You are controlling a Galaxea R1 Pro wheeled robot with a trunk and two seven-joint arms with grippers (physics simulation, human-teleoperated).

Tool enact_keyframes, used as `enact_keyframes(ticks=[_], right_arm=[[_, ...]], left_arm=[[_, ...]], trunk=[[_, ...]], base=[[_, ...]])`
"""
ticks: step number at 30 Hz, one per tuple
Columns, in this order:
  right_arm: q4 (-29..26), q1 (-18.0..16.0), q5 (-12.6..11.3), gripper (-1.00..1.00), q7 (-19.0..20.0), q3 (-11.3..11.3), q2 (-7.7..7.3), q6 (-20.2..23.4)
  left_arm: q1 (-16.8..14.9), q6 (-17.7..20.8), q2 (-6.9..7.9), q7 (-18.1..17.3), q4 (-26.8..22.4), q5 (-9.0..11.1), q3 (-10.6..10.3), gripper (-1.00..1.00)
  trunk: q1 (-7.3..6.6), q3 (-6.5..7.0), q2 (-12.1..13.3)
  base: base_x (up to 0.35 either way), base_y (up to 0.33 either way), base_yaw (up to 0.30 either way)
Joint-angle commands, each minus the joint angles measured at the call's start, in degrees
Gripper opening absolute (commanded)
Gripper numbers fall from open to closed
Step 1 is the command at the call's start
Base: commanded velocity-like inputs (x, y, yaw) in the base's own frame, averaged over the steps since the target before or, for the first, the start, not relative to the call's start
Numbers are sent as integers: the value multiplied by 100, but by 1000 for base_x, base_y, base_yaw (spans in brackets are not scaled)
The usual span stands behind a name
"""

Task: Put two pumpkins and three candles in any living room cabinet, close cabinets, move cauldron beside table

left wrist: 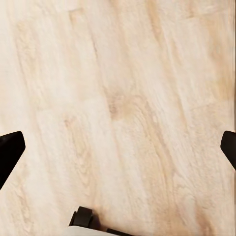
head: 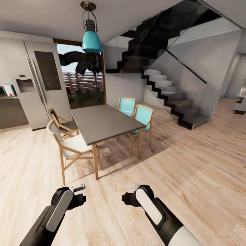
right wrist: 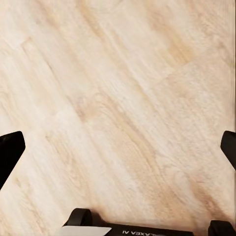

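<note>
Down front, closest in: left hand (head: 77,193) and right hand (head: 131,197), both hanging over plank floor (head: 191,171) on black-and-white arms, well apart from each other. Looking along the left hand (left wrist: 118,147): black fingertips (left wrist: 10,152) way out at opposite edges, spread wide, just pale wood grain between them. Same deal for the right hand (right wrist: 118,147): fingertips (right wrist: 10,150) parted wide, gripping nothing, floorboards underneath.

Biggest stuff next. Light wood floor running everywhere, right up to a dark staircase (head: 171,99) with glass side panels climbing toward the upper left. Tall grey fridge (head: 41,82) over on the left wall, double doors shut, dispenser panel set in the left door. Just left of it a bit of dark kitchen counter (head: 12,109) with something small on top, too blurry to name. Big window (head: 85,85) between fridge and stairs, palm fronds (head: 85,63) outside.

Straight ahead and squarely in the path: long grey dining table (head: 102,123) on wooden legs. Two teal chairs (head: 143,116) tucked against its far right side, two pale wooden chairs (head: 68,143) on the near left side, nearer one angled out a little. Teal pendant lamp (head: 91,39) hanging above the table's far end.

Way off at the right edge, some grey object (head: 241,100), too small to make out.
</note>
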Motion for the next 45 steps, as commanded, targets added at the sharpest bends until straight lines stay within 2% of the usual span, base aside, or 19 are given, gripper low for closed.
enact_keyframes(ticks=[1,8,10,13,14,15,16,18,19,21,24,27,28,31,34,36,39,45], right_arm=[[-3,-7,-54,100,-60,10,-1,1],[2,-7,-54,100,-68,-2,-26,0],[4,-7,-54,100,-64,-157,-70,2],[-1,-7,-57,100,-42,-831,-115,41],[-2,-7,-54,100,-43,-1026,-129,58],[-2,-7,-52,100,-45,-1069,-132,60],[7,-7,-46,100,-48,-1153,-141,54],[82,-3,-16,100,-47,-1202,-164,13],[135,-2,-10,100,-45,-1208,-181,-3],[433,0,22,100,-26,-1223,-308,-132],[794,1,42,100,79,-1220,-451,-487],[1151,36,42,100,340,-1210,-585,-1030],[1196,51,41,100,378,-1210,-602,-1093],[1395,99,35,100,498,-1203,-659,-1314],[1518,143,45,100,532,-1199,-674,-1404],[1582,166,116,100,541,-1198,-678,-1514],[1618,175,249,100,545,-1198,-679,-1577],[1691,184,309,100,553,-1198,-680,-1641]], left_arm=[[-2,8,6,60,-8,56,-12,100],[1,8,12,54,-4,65,-6,100],[-2,8,21,45,-2,74,4,100],[-35,3,59,6,201,77,74,100],[-122,1,104,-170,454,75,158,100],[-157,-1,126,-268,552,75,183,100],[-262,-26,194,-656,917,43,233,100],[-435,-64,248,-1165,1466,-28,259,100],[-485,-76,255,-1263,1586,-43,260,100],[-623,-174,275,-1504,1932,-100,255,100],[-688,-530,292,-1648,2261,-264,235,100],[-711,-1106,285,-1728,2904,-603,233,100],[-712,-1206,280,-1734,3010,-654,233,100],[-717,-1893,252,-1839,3583,-836,217,100],[-719,-2394,266,-2312,4090,-997,160,100],[-724,-2624,251,-2635,4438,-1253,138,100],[-725,-2980,212,-2772,4653,-1505,132,100],[-720,-3284,209,-2841,4745,-1623,128,100]], trunk=[[0,-7,-4],[0,-7,-4],[0,-7,-4],[0,-7,-4],[0,-7,-4],[0,-7,-4],[0,-7,-4],[0,-7,-4],[0,-7,-4],[0,-7,-4],[0,-7,-4],[0,-7,-4],[0,-7,-4],[0,-7,-4],[0,-10,-4],[0,-16,-4],[0,-26,-4],[0,-56,-4]], base=[[0,0,-278],[0,0,-278],[0,0,-279],[0,0,-279],[0,0,-279],[0,0,-279],[0,0,-279],[0,0,-279],[0,0,-279],[0,0,-279],[0,0,-279],[0,0,-279],[0,0,-279],[0,0,-273],[0,0,-263],[0,0,-260],[0,0,-259],[0,0,-247]])
